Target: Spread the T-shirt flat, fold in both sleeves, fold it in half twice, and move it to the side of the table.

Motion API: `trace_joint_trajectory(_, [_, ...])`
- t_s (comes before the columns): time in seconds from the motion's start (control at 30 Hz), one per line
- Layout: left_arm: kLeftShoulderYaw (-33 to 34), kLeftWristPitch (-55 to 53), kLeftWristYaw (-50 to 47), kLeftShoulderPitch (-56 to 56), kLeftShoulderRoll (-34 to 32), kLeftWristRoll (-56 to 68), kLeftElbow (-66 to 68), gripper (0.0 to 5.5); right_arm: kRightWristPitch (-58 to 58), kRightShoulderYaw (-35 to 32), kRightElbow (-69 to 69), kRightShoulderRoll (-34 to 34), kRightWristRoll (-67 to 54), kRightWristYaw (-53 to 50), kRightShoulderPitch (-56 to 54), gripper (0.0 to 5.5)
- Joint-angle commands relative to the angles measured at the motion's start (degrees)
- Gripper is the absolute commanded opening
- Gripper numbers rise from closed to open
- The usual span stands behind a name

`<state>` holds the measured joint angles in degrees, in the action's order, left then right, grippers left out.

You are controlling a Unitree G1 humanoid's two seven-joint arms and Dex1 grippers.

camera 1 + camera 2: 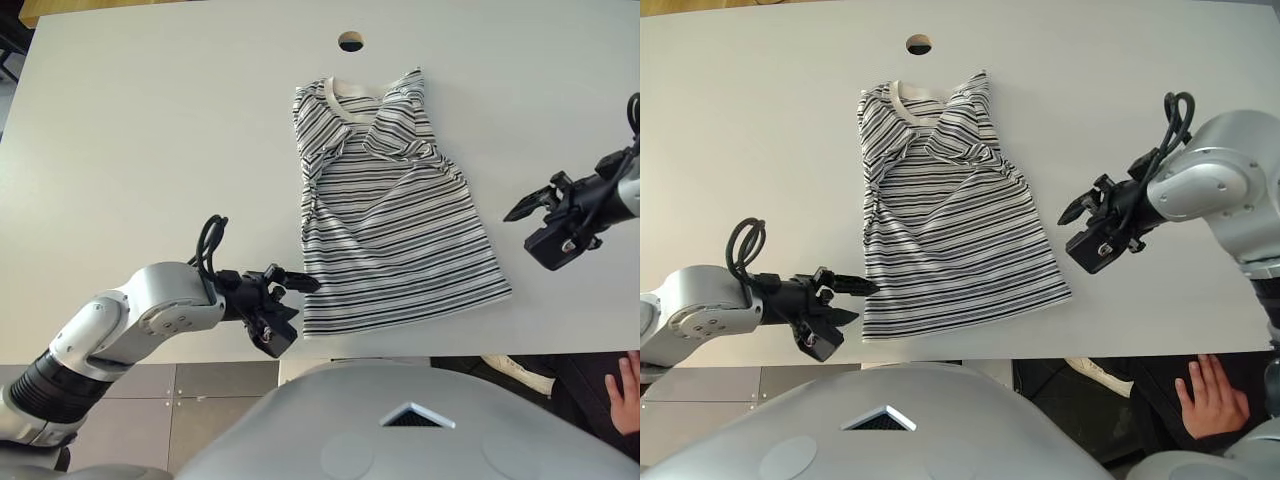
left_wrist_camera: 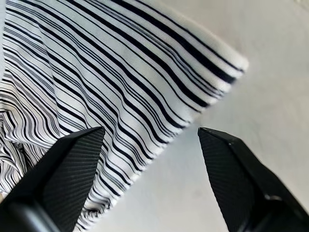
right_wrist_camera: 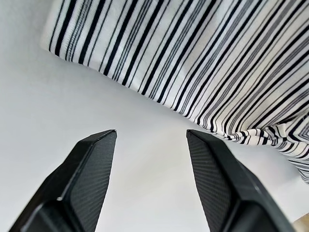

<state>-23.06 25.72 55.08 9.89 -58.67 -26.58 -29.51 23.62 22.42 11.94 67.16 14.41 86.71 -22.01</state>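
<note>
A black-and-white striped T-shirt (image 1: 390,210) lies on the white table (image 1: 150,150), collar toward the far edge, both sleeves folded inward and bunched near the chest. My left gripper (image 1: 292,300) is open just off the shirt's near left hem corner, low over the table. My right gripper (image 1: 538,222) is open to the right of the shirt, apart from its right edge. In the left wrist view the shirt's left edge lies between the spread fingers (image 2: 72,174). In the right wrist view the shirt's edge (image 3: 193,58) lies beyond the open fingertips (image 3: 96,159).
A round cable hole (image 1: 351,41) sits in the table past the collar. Bare tabletop stretches to the left of the shirt and to its right. The near table edge runs just below the hem. A person's hand (image 1: 1212,392) shows below the table at the near right.
</note>
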Motion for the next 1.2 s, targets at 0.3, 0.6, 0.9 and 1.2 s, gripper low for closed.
trace_joint_trajectory(0.3, [-6.5, 0.51, 2.66, -1.16, 3.05, 0.58, 3.95, 2.4, 2.6, 2.55, 1.89, -2.48, 2.21, -1.82, 2.94, 2.74])
trace_joint_trajectory(0.6, [-5.52, 0.26, 2.2, -0.26, 2.43, 0.85, 2.8, 0.98, 5.24, 4.92, -3.56, -7.92, 9.27, -9.5, 5.29, 2.74])
trace_joint_trajectory(0.9, [-5.09, 0.5, 2.3, 0.09, 2.06, 1.06, 2.66, 0.13, -0.85, 2.09, -2.27, -11.15, 5.06, -11.2, 3.53, 2.74])
trace_joint_trajectory(1.2, [-3.82, 1.07, 2.08, 1.26, 0.96, 1.3, 2.0, 0.13, 25.37, -3.77, -19.55, -5.67, -3.18, -19.35, 2.42, 2.74])
